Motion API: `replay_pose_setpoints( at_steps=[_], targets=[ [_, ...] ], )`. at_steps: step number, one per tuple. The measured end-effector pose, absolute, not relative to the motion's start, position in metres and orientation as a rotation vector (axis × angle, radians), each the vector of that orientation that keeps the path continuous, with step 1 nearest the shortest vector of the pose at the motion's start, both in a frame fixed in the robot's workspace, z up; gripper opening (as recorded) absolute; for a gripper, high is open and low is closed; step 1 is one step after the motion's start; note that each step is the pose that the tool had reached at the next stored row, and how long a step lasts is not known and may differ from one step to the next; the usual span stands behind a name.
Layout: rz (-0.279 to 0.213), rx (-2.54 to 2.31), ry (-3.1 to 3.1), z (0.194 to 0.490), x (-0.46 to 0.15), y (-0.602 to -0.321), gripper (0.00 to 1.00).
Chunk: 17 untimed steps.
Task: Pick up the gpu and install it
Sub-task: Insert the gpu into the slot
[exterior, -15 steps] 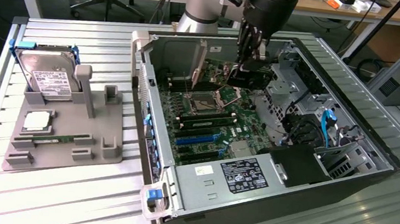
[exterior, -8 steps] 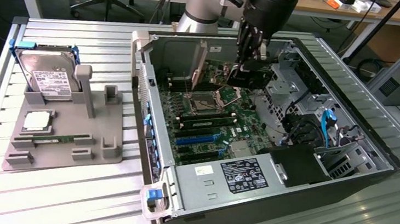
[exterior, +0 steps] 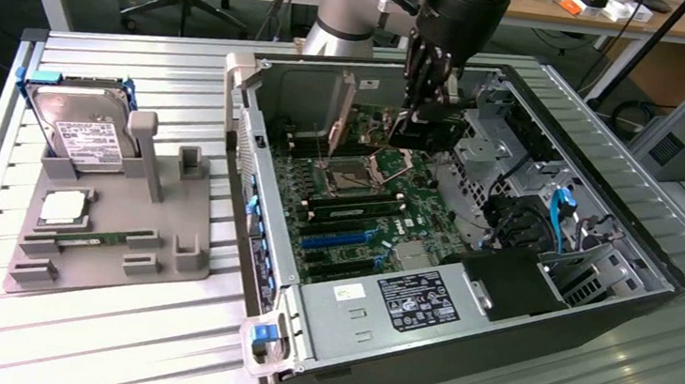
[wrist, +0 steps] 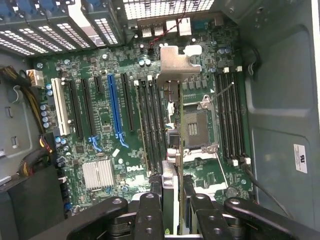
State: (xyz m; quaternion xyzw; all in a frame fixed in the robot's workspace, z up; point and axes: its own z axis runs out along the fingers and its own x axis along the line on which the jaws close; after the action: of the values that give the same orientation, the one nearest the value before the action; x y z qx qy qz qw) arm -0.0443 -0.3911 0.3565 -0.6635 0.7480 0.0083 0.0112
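- The claw point(wrist: 172, 210) sits nearest the wrist camera, its black fingers point(wrist: 150, 215) closed on the top edge of the gpu point(wrist: 170, 150), which hangs edge-on below it with the silver end bracket point(wrist: 172, 62) at the far end.
- In the exterior view the claw point(exterior: 416, 114) holds the card upright inside the open computer case point(exterior: 639, 249), above the motherboard point(exterior: 367, 204).
- As I judge it, the pick-up is done: the card is off the surface and over the board. It hangs over the area between the memory slots point(wrist: 150, 125) and the empty processor socket point(wrist: 197, 125), not over the long blue slot point(wrist: 114, 105) or the black slots beside it, so seating is left.
- The case holds the board, a power supply point(exterior: 414, 303) at its near end, and drive bays with cables on the exterior view's right.
- On the slatted surface point(exterior: 90, 337) to the exterior view's left, a grey holder point(exterior: 174, 251) carries a hard drive point(exterior: 84, 134), a processor chip point(exterior: 62, 207) and a memory stick point(exterior: 93, 237).
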Motion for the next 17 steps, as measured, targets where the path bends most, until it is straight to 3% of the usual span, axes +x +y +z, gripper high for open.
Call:
replay_pose_setpoints(
  at_steps=[17],
  targets=[
    [0.027, -2.191, 2.222, 0.3561, -0.0443, -0.3911, 0.27]
  ],
)
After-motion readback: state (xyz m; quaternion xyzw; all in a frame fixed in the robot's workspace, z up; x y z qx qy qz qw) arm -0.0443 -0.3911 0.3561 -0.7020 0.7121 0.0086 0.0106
